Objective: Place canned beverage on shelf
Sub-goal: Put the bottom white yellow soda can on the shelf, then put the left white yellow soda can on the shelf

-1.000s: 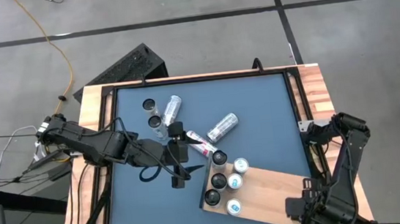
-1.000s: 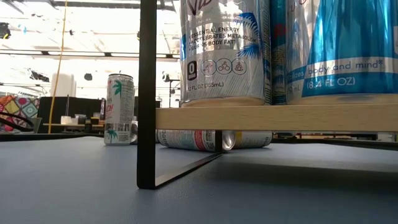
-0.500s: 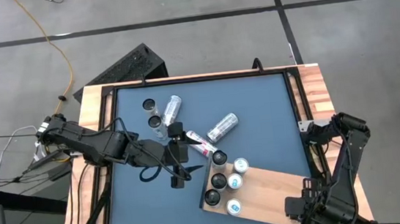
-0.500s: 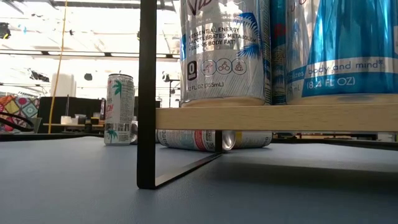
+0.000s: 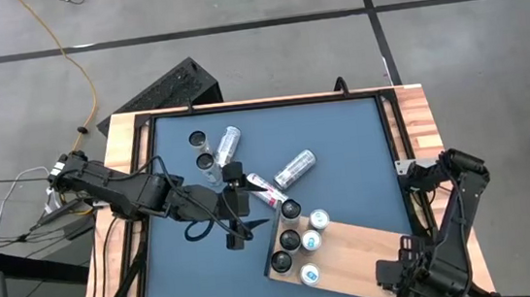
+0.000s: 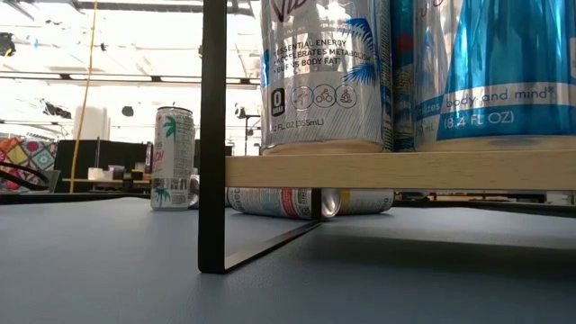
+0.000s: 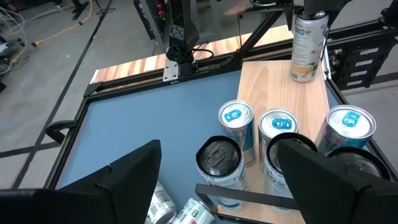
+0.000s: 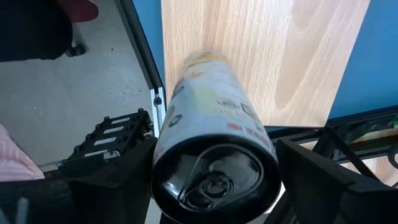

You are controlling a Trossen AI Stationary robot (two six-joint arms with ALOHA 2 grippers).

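The high view looks straight down; the low view sits close under the shelf point(image 6: 396, 169), which both wrist views share.

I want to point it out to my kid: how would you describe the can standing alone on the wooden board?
Find the light wooden shelf lying at an angle on the blue table. A cluster of cans crowds one end. This can stands upright, alone, at the opposite end, with the right gripper around it, and has a pale yellow label.

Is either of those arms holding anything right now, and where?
The left gripper holds nothing. The right gripper sits around the top of an upright can on the shelf; whether it grips cannot be told.
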